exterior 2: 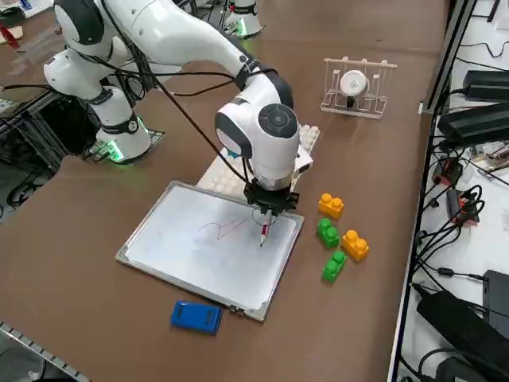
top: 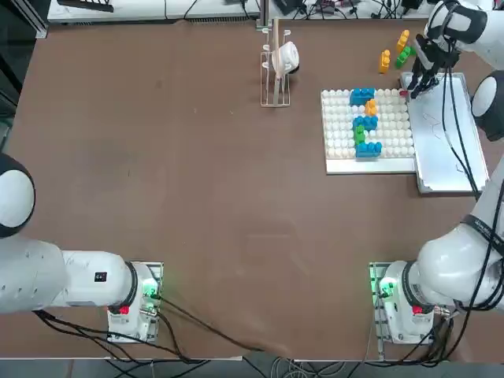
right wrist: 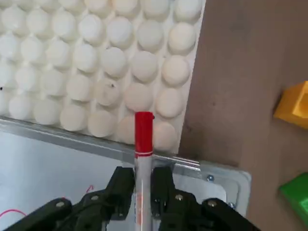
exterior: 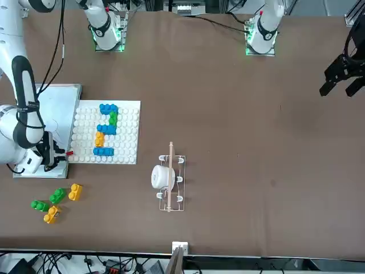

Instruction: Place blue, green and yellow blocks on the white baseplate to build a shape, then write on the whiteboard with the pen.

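text: none you can read | whiteboard (exterior 2: 199, 247): only a red scribble (exterior 2: 224, 228), no letters you could make out

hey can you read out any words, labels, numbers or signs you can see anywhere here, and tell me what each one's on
No text can be read in any view.
Whiteboard: a red scribble, loose strokes and no legible letters; the right gripper holds the pen over it.
Parked left arm: a small dark label, too small to read.
Blue eraser, white baseplate and blocks: no print visible.
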`<state>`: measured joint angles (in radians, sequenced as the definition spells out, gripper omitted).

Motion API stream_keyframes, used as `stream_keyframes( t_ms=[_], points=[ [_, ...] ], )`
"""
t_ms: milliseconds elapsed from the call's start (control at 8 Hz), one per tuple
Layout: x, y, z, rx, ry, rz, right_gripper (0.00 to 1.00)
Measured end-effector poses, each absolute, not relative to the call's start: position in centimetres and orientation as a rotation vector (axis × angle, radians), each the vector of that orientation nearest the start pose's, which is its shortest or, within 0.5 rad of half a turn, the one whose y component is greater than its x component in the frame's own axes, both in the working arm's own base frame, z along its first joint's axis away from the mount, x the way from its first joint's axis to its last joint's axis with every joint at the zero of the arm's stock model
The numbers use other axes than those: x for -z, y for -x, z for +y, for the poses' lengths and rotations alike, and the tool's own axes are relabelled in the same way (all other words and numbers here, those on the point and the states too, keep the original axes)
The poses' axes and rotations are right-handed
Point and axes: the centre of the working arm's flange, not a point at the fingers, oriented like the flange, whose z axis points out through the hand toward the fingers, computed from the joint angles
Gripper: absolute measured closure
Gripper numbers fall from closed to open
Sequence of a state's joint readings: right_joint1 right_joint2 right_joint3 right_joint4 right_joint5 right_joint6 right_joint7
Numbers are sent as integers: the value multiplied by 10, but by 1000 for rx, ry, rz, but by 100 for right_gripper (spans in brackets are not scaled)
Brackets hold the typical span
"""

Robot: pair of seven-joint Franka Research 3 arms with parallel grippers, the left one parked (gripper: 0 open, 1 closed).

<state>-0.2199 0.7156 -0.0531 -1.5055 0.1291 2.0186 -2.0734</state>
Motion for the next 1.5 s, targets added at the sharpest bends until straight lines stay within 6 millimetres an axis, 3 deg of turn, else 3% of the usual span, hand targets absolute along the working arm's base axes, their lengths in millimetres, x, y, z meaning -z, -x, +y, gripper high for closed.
stream_keyframes(
  t_ms=[375,625,750,1125,1500],
  points=[
    [-229,-674,-174,-18,-2171,2554,52],
    [-242,-681,-174,-31,-2161,2552,20],
    [-260,-683,-174,-36,-2162,2561,2],
    [-344,-677,-170,-54,-2245,2497,0],
    [-454,-656,-150,-74,-2495,2192,0]
  ],
)
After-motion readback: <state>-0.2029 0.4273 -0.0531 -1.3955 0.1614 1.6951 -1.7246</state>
